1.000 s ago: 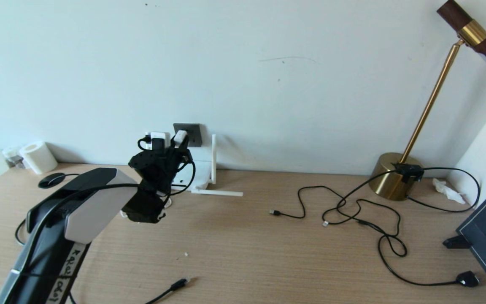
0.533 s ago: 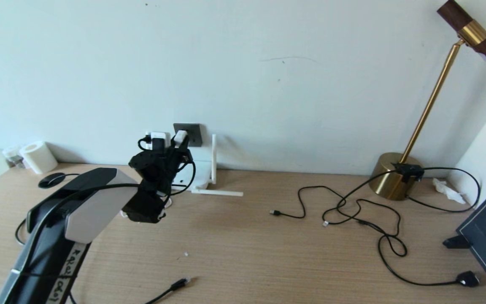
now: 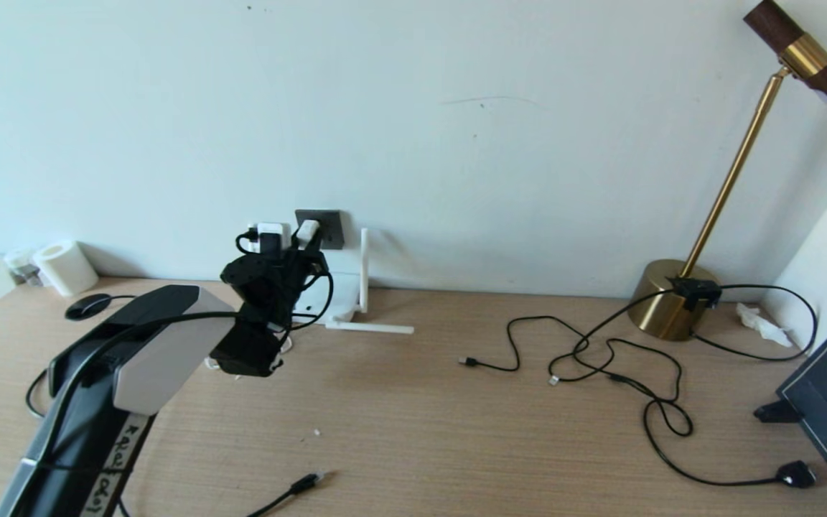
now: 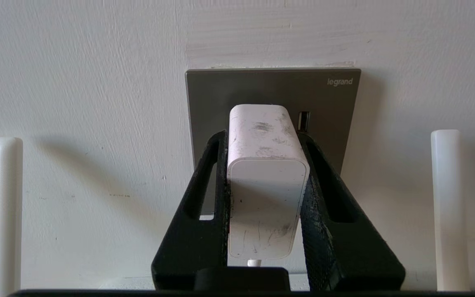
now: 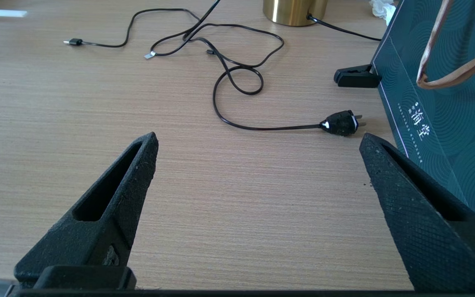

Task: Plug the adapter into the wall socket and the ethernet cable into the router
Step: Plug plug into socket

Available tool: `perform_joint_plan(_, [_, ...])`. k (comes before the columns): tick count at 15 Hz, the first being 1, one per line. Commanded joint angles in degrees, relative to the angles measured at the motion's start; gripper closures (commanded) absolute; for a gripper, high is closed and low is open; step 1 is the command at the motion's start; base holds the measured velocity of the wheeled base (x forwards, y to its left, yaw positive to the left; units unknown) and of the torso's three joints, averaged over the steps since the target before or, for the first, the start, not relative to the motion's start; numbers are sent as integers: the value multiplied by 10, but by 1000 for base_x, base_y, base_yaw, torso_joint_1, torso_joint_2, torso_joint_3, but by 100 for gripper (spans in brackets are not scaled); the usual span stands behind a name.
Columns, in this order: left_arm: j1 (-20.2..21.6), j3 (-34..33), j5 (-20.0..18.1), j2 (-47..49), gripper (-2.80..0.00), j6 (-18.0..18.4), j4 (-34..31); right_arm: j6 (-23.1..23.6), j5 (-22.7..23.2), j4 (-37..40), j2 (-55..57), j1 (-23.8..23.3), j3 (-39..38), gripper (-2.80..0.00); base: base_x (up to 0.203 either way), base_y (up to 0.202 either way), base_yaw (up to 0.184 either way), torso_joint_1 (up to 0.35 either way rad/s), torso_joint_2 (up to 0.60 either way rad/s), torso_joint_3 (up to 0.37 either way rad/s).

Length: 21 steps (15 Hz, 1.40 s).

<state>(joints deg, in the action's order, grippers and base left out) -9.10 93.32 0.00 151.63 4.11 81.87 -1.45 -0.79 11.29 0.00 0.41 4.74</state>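
Left wrist view gives me the clearest look: my left gripper [image 4: 264, 136] has its fingers [image 4: 204, 198] clamped on either side of the adapter [image 4: 264, 185], whose far end sits against the wall socket [image 4: 270, 88], a dark grey plate on the white wall. A thin slot shows on the plate just beside the adapter. Two upright white antennas [image 4: 447, 206] of the router [image 3: 338, 291] flank the fingers, well out to each side.

From the head view, the left gripper [image 3: 291, 248] reaches over the router to the socket, and the white block just beside it is the camera on the gripper's wrist. The ethernet cable [image 3: 298, 487] lies on the surface [image 3: 413, 416] well behind the fingers.

My right gripper [image 5: 258, 142] hovers above the surface with fingers wide apart and empty; ahead of them lie tangled black cables [image 5: 237, 74], a black mains plug [image 5: 340, 122], a lamp base [image 5: 295, 10] and a dark green bag [image 5: 447, 103].
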Motion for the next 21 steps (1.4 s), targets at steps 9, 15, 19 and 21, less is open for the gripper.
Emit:
perform_joint_plan(9, [3, 28, 0, 14, 0, 0, -14, 0, 0, 0, 0, 0, 0, -280, 0, 0, 0, 0, 0, 0])
perform_joint_plan(15, [4, 37, 0, 21, 0, 0, -19, 0, 0, 0, 0, 0, 0, -280, 0, 0, 0, 0, 0, 0])
perform_joint_plan(19, [6, 37, 0, 24, 0, -2, -19, 0, 0, 0, 0, 0, 0, -280, 0, 0, 0, 0, 0, 0])
perform_joint_plan(21, [6, 38, 0, 24, 0, -14, -21, 0, 0, 0, 0, 0, 0, -280, 0, 0, 0, 0, 0, 0])
